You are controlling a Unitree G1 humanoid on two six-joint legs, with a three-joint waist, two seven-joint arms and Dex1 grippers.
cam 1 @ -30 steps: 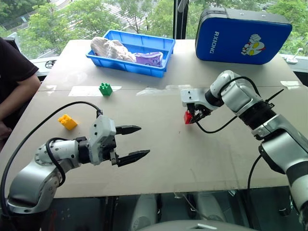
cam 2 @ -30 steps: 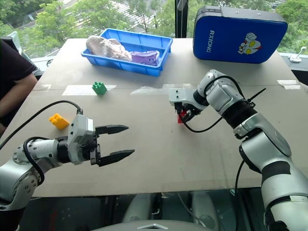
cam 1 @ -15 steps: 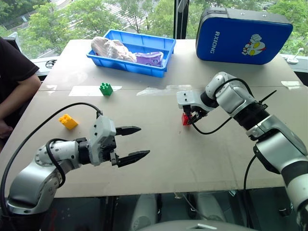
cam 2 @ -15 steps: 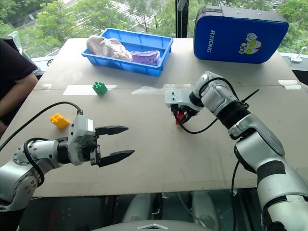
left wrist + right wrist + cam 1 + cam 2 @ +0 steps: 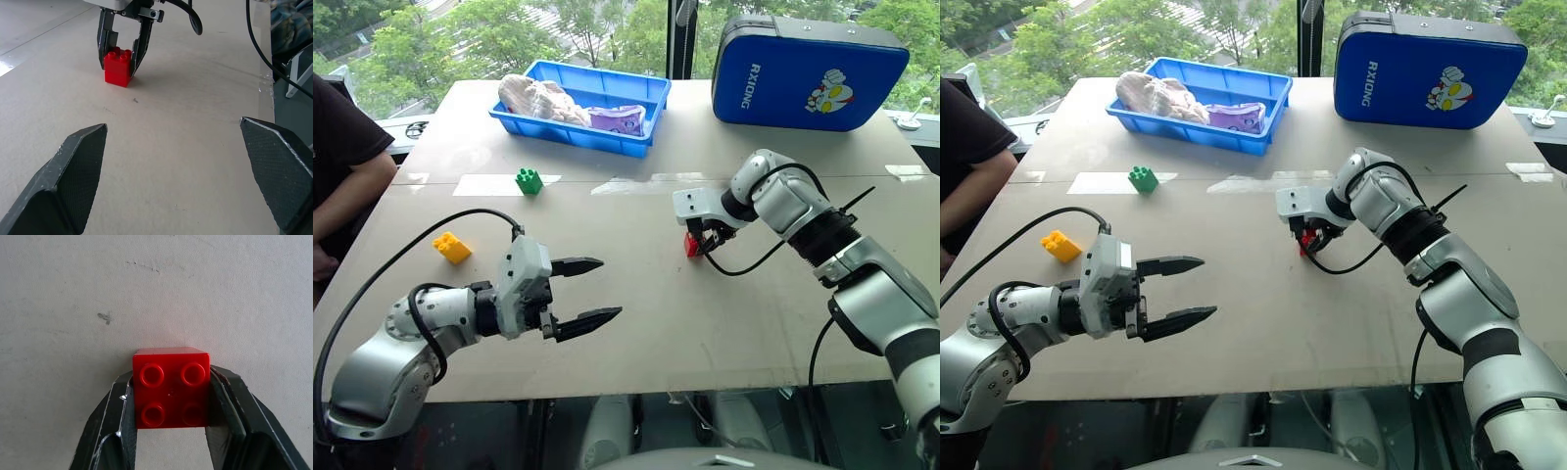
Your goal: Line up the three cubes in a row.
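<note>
— So what is the right gripper (image 5: pixel 171 421) doing?
— Its two fingers press on either side of the red brick (image 5: pixel 691 244), which stands on the table (image 5: pixel 724 323), studs up.
— And the left gripper (image 5: pixel 588 291)?
— Spread wide, holding nothing, above the near part of the table.
— The other bricks?
— The yellow brick (image 5: pixel 450 247) lies near the left edge; the green brick (image 5: pixel 528 180) is farther back, in front of the blue tray (image 5: pixel 570 133).

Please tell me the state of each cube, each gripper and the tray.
Red cube: on table, between right gripper's fingers.
Green cube: free on table.
Yellow cube: free on table.
Right gripper: shut on red cube.
Left gripper: open, empty.
Tray: holds items.
</note>
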